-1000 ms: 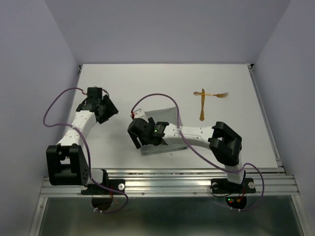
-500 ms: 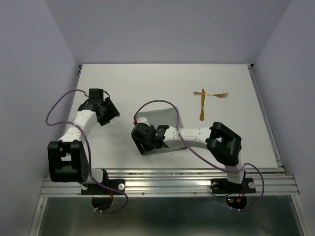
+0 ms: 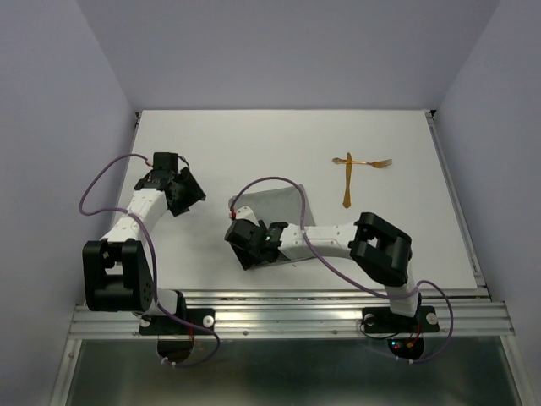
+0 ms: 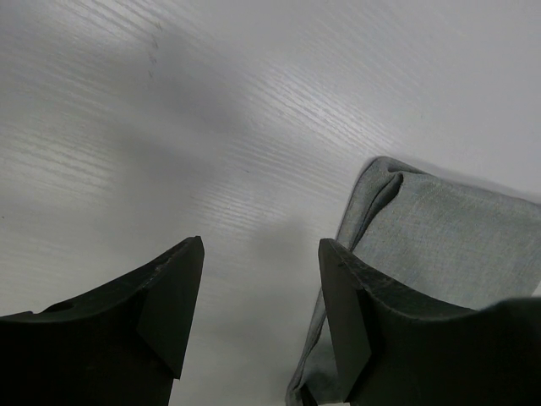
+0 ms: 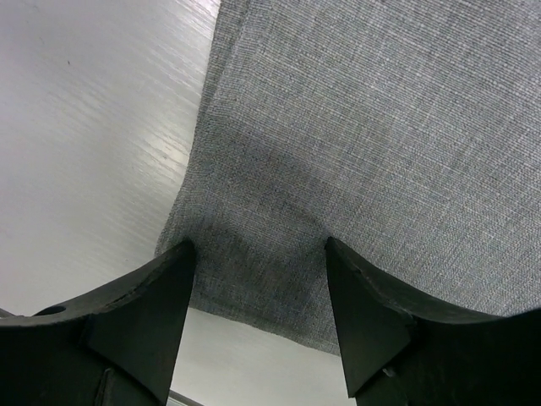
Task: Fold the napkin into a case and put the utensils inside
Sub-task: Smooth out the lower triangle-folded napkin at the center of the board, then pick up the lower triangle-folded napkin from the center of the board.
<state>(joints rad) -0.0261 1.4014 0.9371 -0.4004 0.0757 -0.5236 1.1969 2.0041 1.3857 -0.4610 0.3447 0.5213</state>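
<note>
We see the grey napkin (image 3: 275, 205) lying folded on the worktop (image 3: 211, 139), the utensils (image 3: 355, 169) well apart from it. Our right end effector (image 5: 258, 254) is spread wide over its near corner. The left end effector (image 4: 260, 254), fingers also parted, hangs beside the cloth.

White table (image 3: 254, 144), pale lilac walls (image 3: 279, 51), metal rail (image 3: 287, 317), perhaps glass below

You have one napkin (image 3: 272, 207) on one table (image 3: 254, 135). You can count two utensils (image 3: 347, 161) (one is a fork (image 3: 376, 162); the other's kind is too small to tell). Two arms (image 3: 135, 216) are there, so you have two grippers, the left gripper (image 3: 193, 193) and the right gripper (image 3: 245, 250).
</note>
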